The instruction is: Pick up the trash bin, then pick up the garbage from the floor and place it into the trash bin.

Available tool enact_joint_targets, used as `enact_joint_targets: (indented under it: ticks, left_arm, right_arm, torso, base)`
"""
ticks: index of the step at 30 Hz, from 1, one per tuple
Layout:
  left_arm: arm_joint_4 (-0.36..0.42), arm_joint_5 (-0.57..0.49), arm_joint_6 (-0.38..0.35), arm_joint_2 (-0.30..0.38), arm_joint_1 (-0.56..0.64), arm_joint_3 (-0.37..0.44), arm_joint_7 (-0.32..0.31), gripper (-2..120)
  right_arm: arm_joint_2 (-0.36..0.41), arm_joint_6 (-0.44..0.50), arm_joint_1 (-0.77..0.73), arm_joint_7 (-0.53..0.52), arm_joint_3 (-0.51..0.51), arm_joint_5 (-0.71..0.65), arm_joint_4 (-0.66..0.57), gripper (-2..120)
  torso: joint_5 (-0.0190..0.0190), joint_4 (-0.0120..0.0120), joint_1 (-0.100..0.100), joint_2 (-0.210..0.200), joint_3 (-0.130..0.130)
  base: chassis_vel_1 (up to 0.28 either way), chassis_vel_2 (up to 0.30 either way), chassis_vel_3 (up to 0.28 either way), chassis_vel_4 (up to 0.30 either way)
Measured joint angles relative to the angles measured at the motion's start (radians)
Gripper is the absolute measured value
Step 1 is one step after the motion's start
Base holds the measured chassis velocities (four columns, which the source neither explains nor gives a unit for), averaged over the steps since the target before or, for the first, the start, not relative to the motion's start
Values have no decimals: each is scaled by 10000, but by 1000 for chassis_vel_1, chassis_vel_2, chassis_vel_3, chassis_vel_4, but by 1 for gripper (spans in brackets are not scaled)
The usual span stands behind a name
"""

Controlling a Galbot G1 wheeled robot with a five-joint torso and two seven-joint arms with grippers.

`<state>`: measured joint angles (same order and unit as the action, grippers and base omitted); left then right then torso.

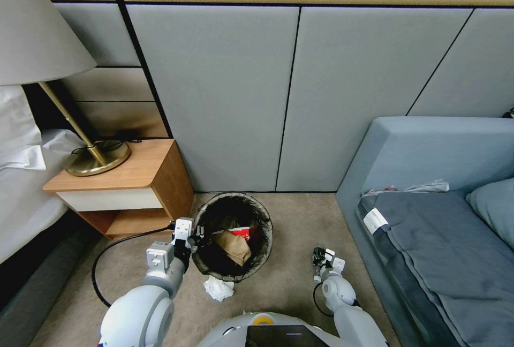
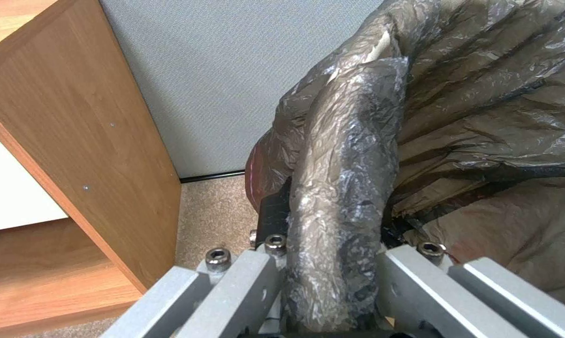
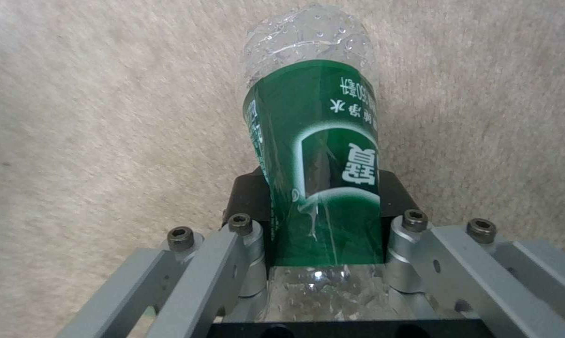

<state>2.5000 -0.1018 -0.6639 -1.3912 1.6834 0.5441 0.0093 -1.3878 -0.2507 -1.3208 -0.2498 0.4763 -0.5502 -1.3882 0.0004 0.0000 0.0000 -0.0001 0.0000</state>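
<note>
The trash bin (image 1: 233,205), lined with a black bag, stands on the carpet between the nightstand and the sofa. Inside it lie a crumpled brown paper bag (image 1: 234,247) and a red-and-white cup (image 1: 243,232). My left gripper (image 1: 195,235) is shut on the bin's bag-covered rim (image 2: 342,197) at its left side. My right gripper (image 1: 320,257) is low over the carpet to the right of the bin, shut on a clear plastic bottle with a green label (image 3: 317,155). A white tissue wad (image 1: 218,288) lies on the floor just in front of the bin.
A wooden nightstand (image 1: 126,186) with a brass lamp (image 1: 99,157) stands close to the left of the bin; its side panel (image 2: 76,136) is beside my left gripper. A blue-grey sofa (image 1: 433,229) fills the right. A grey panelled wall is behind. Open carpet lies between bin and sofa.
</note>
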Motion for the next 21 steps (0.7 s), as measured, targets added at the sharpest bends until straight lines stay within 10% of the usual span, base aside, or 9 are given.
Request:
enact_joint_targets:
  ticks: [21]
  left_arm:
    - [-120, -99, -18, 74, -149, 57, 7, 1]
  right_arm:
    - [1110, -870, -1080, 1156, 825, 209, -7423, 25]
  torso:
    - [-4, 0, -1, 0, 0]
  base:
    - [0, 0, 0, 0]
